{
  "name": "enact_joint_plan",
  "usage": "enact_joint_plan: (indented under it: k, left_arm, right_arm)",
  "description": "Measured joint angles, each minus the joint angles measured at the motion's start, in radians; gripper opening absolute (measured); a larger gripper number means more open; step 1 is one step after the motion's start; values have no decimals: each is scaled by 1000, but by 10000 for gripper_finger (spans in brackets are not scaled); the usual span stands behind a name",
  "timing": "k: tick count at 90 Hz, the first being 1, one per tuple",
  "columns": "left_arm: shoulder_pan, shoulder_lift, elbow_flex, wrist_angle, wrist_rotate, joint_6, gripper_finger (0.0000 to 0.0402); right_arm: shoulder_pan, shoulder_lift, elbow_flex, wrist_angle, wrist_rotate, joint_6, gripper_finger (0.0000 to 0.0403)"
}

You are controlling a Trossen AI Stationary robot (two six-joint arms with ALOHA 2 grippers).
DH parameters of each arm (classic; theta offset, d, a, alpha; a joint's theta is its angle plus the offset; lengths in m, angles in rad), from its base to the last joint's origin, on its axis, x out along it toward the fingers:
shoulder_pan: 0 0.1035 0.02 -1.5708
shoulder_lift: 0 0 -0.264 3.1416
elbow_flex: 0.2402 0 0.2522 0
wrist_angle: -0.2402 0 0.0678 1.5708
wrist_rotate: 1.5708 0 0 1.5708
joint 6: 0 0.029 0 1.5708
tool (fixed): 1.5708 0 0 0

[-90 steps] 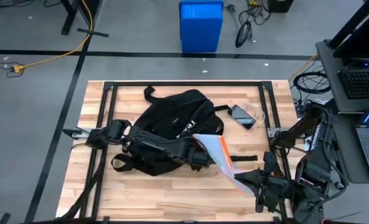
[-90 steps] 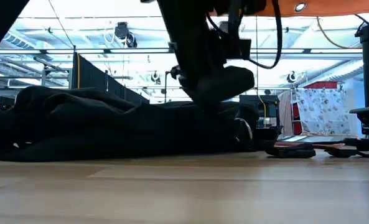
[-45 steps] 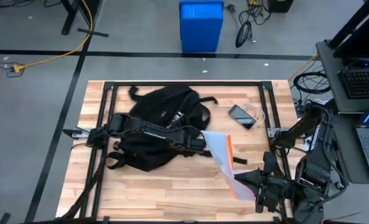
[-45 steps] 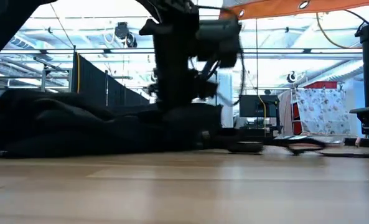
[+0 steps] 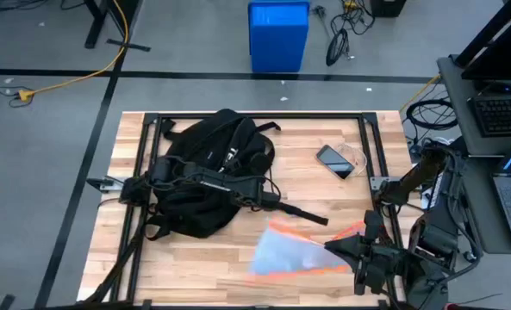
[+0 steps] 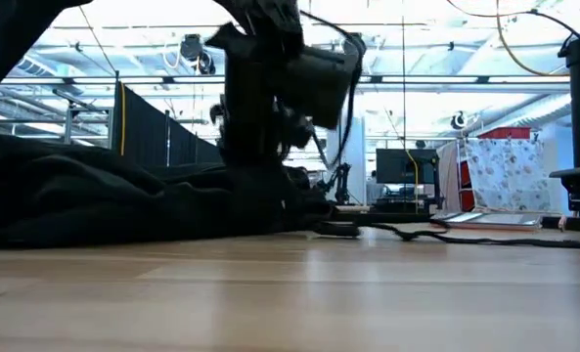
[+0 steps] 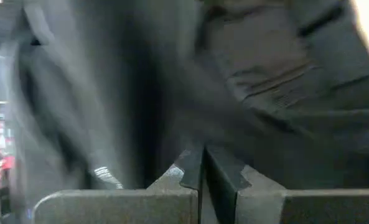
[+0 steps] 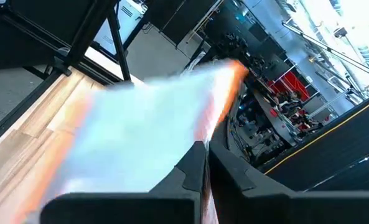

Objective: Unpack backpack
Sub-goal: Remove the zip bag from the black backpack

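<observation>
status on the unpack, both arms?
Right gripper shut on pale orange-edged folder, near table edge. Left gripper shut at backpack. Phone lies clear.

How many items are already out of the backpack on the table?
2: a phone far right of the backpack; a clear orange-edged pouch held by the right gripper. More may be hidden.

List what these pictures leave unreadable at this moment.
- Pouch held by the right pincer: smeared by motion in the high and right wrist views; only a pale sheet with orange edges shows.
- Left pincer: shut, but the left wrist view is blurred, so which part of the backpack it grips is unclear.
- Backpack contents: hidden by its fabric.
- Phone screen: too small.
</observation>
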Motion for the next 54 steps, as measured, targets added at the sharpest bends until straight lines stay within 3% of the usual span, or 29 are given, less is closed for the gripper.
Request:
enact_joint_plan:
  k: [27,39,54]
  left_arm:
    - [-137,-163,20,-105,-33,-144,11]
    - [-196,-239,19,-113,-63,-180,39]
    - [-238,-309,19,-143,-197,-235,88]
  right_arm:
    - [-7,0,0,-14,-8,24,0]
    - [-16,0,0,-18,-18,34,0]
    - [-28,2,0,-16,-61,45,0]
